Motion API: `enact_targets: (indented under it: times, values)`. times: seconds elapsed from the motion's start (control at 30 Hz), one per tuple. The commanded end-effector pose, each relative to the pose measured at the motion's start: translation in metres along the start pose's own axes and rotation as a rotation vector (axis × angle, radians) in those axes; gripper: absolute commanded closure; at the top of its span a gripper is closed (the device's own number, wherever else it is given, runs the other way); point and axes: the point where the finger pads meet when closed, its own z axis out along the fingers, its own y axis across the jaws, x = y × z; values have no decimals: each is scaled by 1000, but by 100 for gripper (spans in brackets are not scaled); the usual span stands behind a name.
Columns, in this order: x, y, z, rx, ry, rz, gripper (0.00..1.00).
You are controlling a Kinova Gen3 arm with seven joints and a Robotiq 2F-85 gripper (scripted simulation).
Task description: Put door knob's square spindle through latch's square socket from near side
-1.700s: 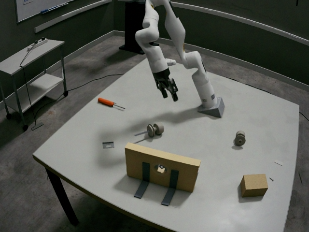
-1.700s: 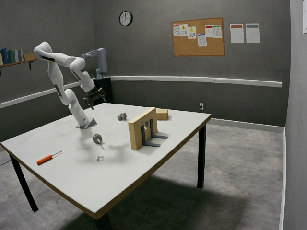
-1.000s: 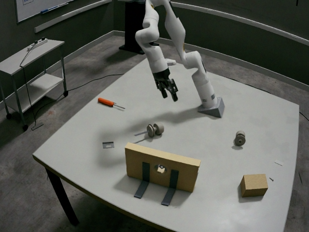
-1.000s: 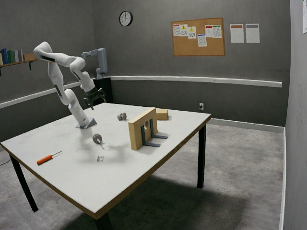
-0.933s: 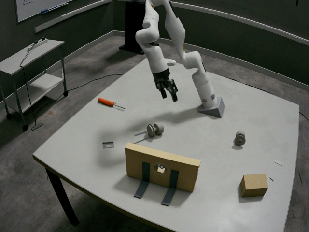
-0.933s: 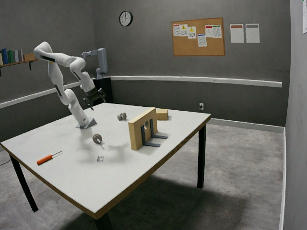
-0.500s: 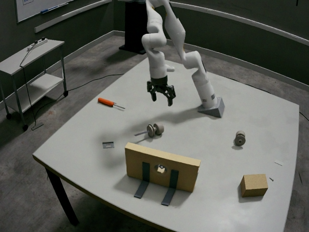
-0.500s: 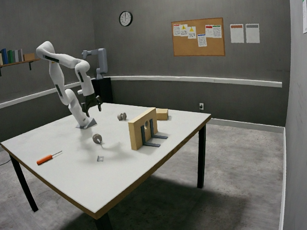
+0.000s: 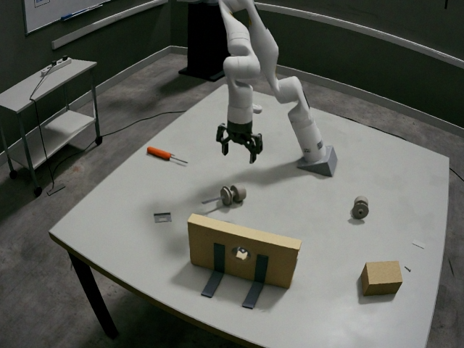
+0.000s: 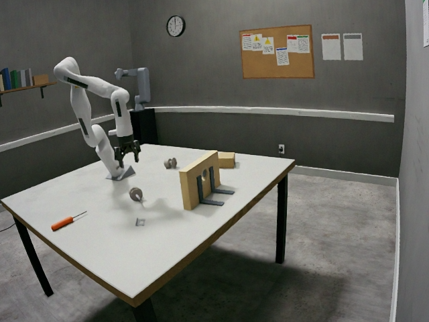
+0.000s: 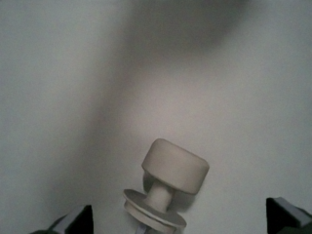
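The gripper [image 9: 238, 151] [image 10: 129, 159] [image 11: 179, 216] hangs above the table [image 9: 299, 322] [image 10: 114, 263], its 2 fingers apart, probably to straddle the knob [image 9: 233, 194] [image 10: 135, 194] [image 11: 175, 168], which lies between robot and board [image 9: 202, 247] [image 10: 188, 187].

warning triangles [image 10: 267, 41] on pinned sheets [image 10: 267, 49], wording illegible

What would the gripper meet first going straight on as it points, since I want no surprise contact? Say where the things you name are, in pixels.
Probably the knob with the spindle [image 9: 239, 193] [image 10: 135, 194] [image 11: 175, 166]; depth is unclear, so a graze is possible.
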Motion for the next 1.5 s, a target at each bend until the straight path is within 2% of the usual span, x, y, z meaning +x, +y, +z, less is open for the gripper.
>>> enact_targets:
  times: [0.0, 0.03, 0.07, 0.53, 1.03, 1.47]
  values:
    - [0, 0, 0, 0, 0, -1, 0]
    - [0, 0, 0, 0, 0, -1, 0]
    - [0, 0, 0, 0, 0, -1, 10]
    - [0, 1, 0, 0, 7, -56, 10]
    - [-1, 1, 2, -6, 38, -286, 10]
    - [-1, 1, 3, -14, 57, -425, 10]
